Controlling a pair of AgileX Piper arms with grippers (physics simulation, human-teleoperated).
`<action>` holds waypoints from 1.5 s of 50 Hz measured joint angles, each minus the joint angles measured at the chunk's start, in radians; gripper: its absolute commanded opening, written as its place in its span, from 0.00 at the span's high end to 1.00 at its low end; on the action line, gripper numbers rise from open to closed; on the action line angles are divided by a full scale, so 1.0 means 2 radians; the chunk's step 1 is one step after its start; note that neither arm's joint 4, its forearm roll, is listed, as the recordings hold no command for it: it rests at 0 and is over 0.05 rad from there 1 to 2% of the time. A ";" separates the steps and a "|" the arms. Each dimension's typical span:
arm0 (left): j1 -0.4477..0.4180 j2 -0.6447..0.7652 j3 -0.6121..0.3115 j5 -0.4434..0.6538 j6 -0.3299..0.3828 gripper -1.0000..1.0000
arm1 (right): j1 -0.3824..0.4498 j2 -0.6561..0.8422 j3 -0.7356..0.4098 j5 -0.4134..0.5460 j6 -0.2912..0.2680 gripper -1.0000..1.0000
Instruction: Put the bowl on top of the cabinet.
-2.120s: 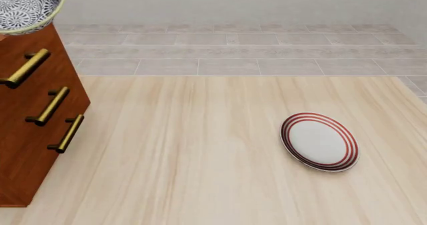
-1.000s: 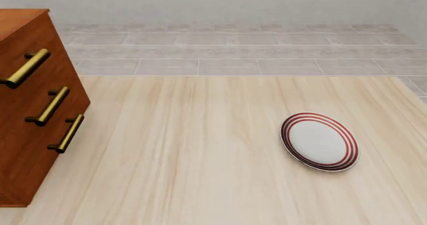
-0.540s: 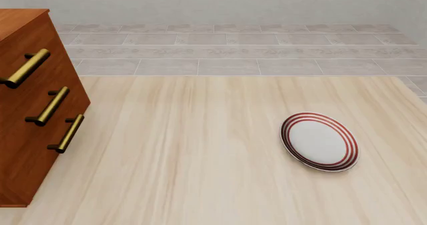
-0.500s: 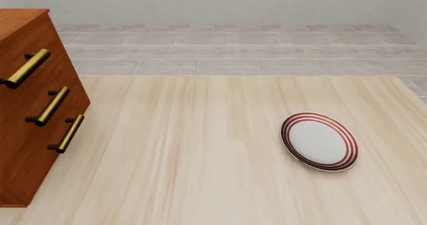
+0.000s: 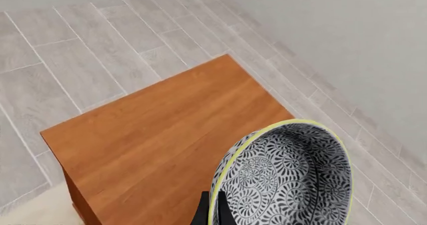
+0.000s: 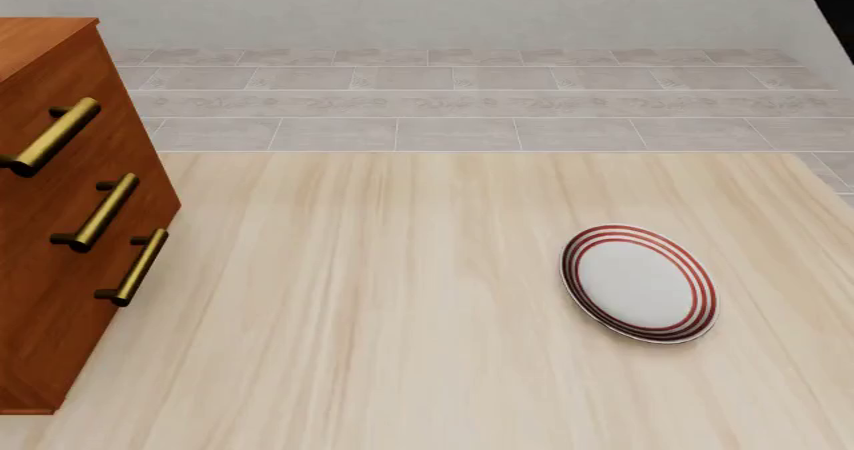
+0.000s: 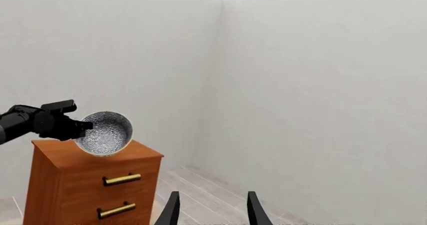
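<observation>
On the worktop [image 6: 400,350] is the red-ringed plate [image 6: 639,283], nothing on it. The right pincer [image 7: 212,207] hangs idle with its fingers apart, holding nothing. Farther off, the left pincer [image 5: 211,214] is clamped on the rim of the bowl [image 5: 283,177], which looks empty and hangs tilted above the cabinet [image 5: 160,140] top near one corner, not touching I think. I'd level it, bring it more over the middle, then lower gently before letting go so it doesn't roll off the edge.
</observation>
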 measured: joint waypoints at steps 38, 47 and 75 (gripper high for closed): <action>0.040 0.004 0.015 -0.019 0.011 1.00 | 0.000 0.015 0.009 -0.015 -0.004 0.00; 0.046 0.004 0.019 -0.025 0.015 1.00 | 0.000 0.013 0.009 -0.014 -0.004 0.00; 0.055 0.016 0.026 -0.042 0.019 0.00 | -0.002 0.000 0.005 0.002 -0.004 0.00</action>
